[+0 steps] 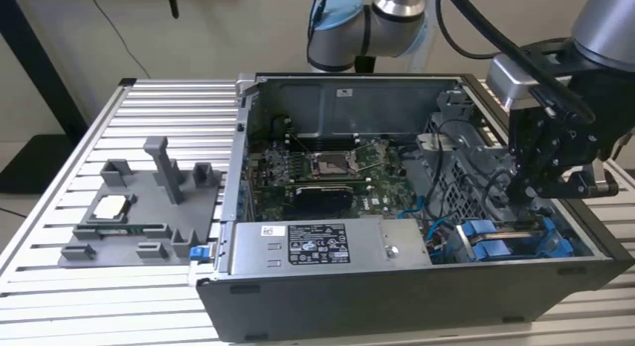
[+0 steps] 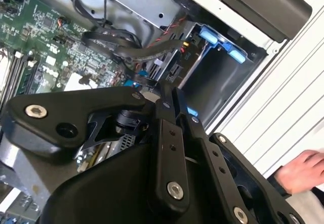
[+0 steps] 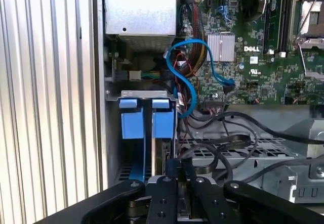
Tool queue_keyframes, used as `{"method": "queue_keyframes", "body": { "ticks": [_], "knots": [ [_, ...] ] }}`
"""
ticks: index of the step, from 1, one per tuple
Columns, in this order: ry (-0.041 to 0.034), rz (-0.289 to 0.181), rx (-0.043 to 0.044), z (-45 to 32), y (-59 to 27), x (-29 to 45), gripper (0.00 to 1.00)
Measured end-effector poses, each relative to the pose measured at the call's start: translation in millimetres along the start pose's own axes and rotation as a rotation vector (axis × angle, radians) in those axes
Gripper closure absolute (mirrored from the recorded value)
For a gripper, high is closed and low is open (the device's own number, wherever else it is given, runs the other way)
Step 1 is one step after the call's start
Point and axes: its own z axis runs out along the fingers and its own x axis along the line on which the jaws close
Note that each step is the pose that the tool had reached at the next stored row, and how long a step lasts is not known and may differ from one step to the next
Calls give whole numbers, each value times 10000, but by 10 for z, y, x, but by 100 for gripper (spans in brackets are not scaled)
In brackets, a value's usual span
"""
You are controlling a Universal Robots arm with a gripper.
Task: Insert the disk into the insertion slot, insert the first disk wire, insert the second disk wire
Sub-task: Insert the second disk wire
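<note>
Case: open dark grey computer tower lying on its side on the ribbed aluminium worktop, green motherboard exposed
Insertion slot: rectangular grey metal drive bay with blue plastic rails, in the case corner at the exterior view's right
Disk: its bright blue plastic carrier frame shows at the mouth of the bay with a thin pale edge beside it; by my reading the drive sits inside the slot
Claw: black two-fingered claw hangs low inside the case, just beside the bay; fingers drawn together, and whether anything is pinched between them I cannot tell
Wires: a thin bright blue data cable loops from the board toward the bay, and a bundle of black cables crosses the perforated metal close to the fingertips; none can be seen plugged into the drive
Step in hand: probably the first disk wire, since the carrier looks seated and the claw is among the cables
What the move calls for: a connector squared to the drive's socket and pushed straight, with the loose loops kept out of the way
Bystander: a person's hand rests near the case wall
Elsewhere: grey power-supply box with a sticker, and a grey plastic fixture tray well apart from the work
</note>
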Motion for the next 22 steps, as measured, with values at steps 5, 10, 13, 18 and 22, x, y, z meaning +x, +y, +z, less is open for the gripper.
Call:
{"method": "queue_keyframes", "body": {
  "ticks": [5, 10, 13, 18, 22],
  "knots": [
    [-2, -14, 127, 64, 10, 28, 84],
    [-2, -33, 228, 117, 14, 36, 84],
    [-5, -38, 231, 136, 16, 38, 84],
    [-3, -45, 294, 175, 19, 40, 84],
    [-4, -51, 368, 203, 22, 42, 84]
  ]
}}
